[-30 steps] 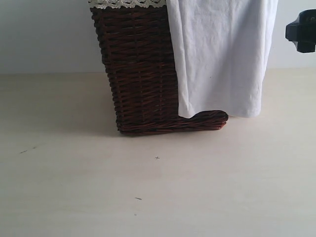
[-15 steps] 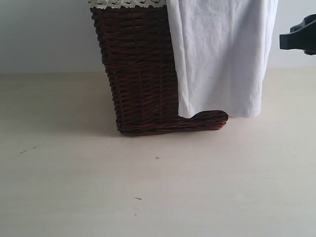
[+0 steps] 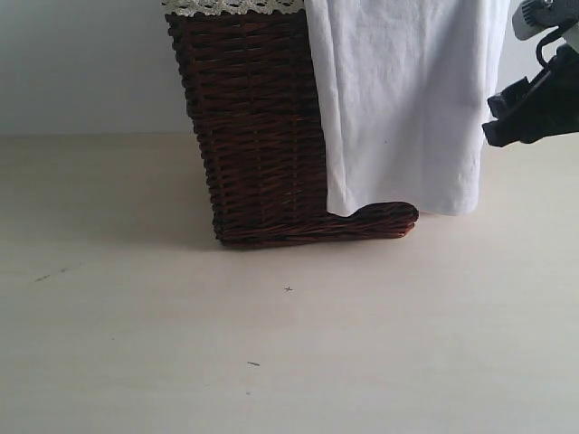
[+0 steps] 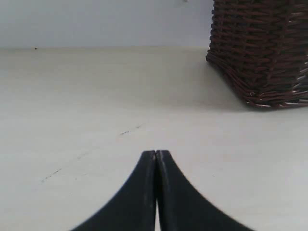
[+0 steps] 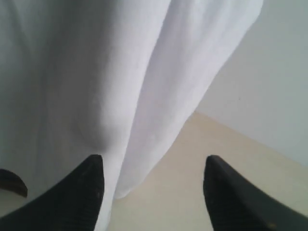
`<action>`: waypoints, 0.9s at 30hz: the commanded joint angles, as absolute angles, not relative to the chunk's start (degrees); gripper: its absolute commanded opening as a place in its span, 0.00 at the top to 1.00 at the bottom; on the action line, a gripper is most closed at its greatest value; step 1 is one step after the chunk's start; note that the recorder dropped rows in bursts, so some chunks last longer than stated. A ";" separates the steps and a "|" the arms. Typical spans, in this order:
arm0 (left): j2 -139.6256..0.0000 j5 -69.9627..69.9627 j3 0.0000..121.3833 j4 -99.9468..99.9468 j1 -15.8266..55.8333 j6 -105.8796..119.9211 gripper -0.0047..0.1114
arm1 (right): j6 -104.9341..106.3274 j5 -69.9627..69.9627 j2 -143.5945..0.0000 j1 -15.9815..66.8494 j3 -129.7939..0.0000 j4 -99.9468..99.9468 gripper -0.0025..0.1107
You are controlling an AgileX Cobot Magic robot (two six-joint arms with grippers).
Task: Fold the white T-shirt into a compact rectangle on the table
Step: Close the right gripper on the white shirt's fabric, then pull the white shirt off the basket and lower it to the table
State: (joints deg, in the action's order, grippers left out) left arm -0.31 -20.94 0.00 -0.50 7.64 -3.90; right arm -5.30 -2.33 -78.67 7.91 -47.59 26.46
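Observation:
The white T-shirt (image 3: 407, 99) hangs over the side of a dark wicker basket (image 3: 258, 127), its hem reaching down to the cream table (image 3: 289, 344). No lettering or tag shows. My right gripper (image 3: 498, 127) hovers at the shirt's right edge, above the table, jaws open; in the right wrist view it (image 5: 154, 163) faces the hanging T-shirt (image 5: 96, 72) with nothing between its fingers. My left gripper (image 4: 156, 153) is shut and empty, low over the bare table (image 4: 96, 106), out of the exterior view.
The basket (image 4: 262, 48) stands at the back of the table against a pale wall (image 3: 81, 63), with white lace trim (image 3: 231, 6) on its rim. A few dark specks (image 3: 253, 363) mark the tabletop.
My right arm has come in from the right edge and dropped lower, closing on the shirt's right edge. The shirt and basket have not moved.

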 commanded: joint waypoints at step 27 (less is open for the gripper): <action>0.00 -20.30 0.00 0.00 7.97 -4.25 0.96 | -8.22 12.17 -92.62 7.99 -51.97 22.95 0.49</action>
State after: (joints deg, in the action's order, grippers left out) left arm -0.31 -20.94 0.00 -0.50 7.64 -3.90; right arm -7.84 10.46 -92.23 7.91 -50.02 22.79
